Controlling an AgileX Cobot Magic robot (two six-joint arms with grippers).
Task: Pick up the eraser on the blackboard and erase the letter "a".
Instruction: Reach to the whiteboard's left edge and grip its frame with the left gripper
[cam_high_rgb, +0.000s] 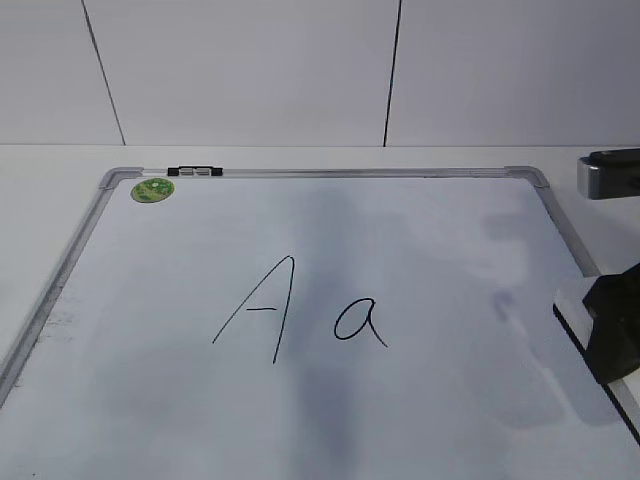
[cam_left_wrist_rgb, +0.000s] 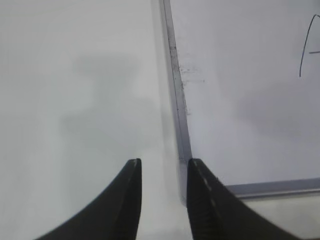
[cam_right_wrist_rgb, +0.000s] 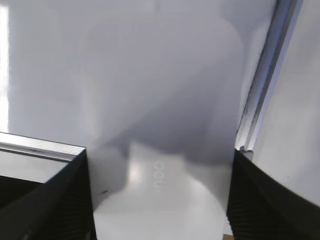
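White wall panels with dark seams are filling the top of the exterior view, and below them we are looking down at the blackboard (cam_high_rgb: 420, 250), a white board in a grey frame with a green sticker (cam_high_rgb: 152, 189) at its upper left corner. The capital "A" (cam_high_rgb: 258, 310) is sitting left of centre, and the letter "a" (cam_high_rgb: 360, 322) just to its right. At the right edge of the frame we are seeing the right gripper (cam_high_rgb: 612, 335) straddling the eraser (cam_high_rgb: 575, 318), whose white body and dark underside are held above the board near the frame rail.

In the left wrist view, we are finding the left gripper (cam_left_wrist_rgb: 164, 200) low in the frame with its jaws partly parted and nothing between them, hanging over the board's corner and the pale table (cam_left_wrist_rgb: 75, 100); it is staying out of this step.

In the right wrist view, we are looking between two widely spread jaws at the white top of the eraser (cam_right_wrist_rgb: 160, 200) at bottom centre. The fingers are already pressing its sides; they are standing wide with it held between them.

To do this step well, we are judging that the jaws should keep their grip on the eraser, lower it to the board, keep the felt flat, and travel left toward the small letter while stopping short of the capital.
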